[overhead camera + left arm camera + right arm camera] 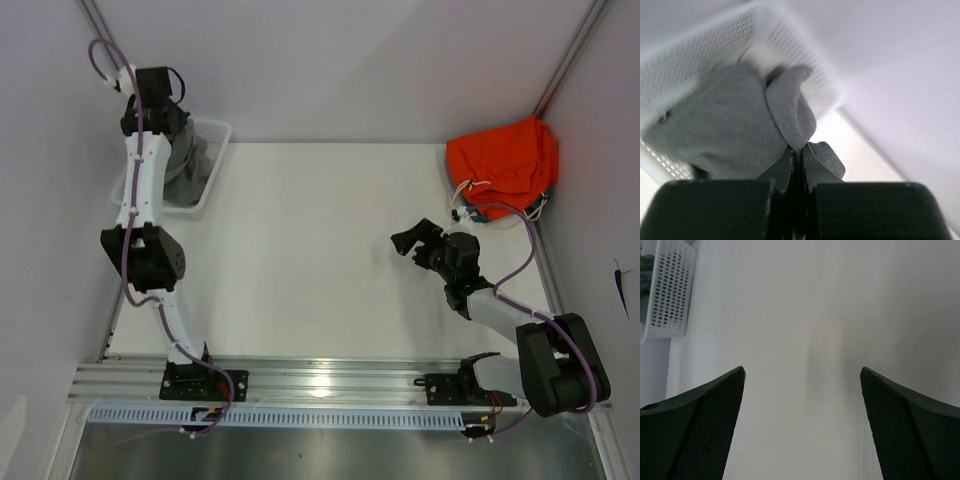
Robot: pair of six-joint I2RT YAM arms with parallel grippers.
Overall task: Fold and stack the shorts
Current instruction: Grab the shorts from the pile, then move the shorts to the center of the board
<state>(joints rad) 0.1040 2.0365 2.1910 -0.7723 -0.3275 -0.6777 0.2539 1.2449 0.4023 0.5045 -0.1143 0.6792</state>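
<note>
The shorts [730, 125] lie bunched in a white perforated basket [700, 50]. In the top view the basket is at the upper left, against the left wall at the far edge of the counter [320, 260]. There the grey cloth fills the basket and rises above its rim. It is partly hidden behind the left arm [140, 190], which stretches from its base at the lower left up the frame to reach over the basket.

The left gripper [797, 152] is clamped on the shorts. In the left wrist view its two dark fingers [715, 210] are pressed together with a ridge of grey jersey pinched between them. Folds of the fabric bulge on either side of the pinch. The rest of the garment sits in the basket just beyond, slightly blurred.

The right gripper [415, 238] hovers over bare counter right of centre in the top view, well apart from the basket. Its jaws stand wide apart with nothing between them. The right wrist view shows only white counter between them, with the basket in the upper left corner of that frame.

An orange garment [503, 160] with a white drawstring [468, 188] lies heaped in the upper right corner of the counter, well apart from the shorts.
</note>
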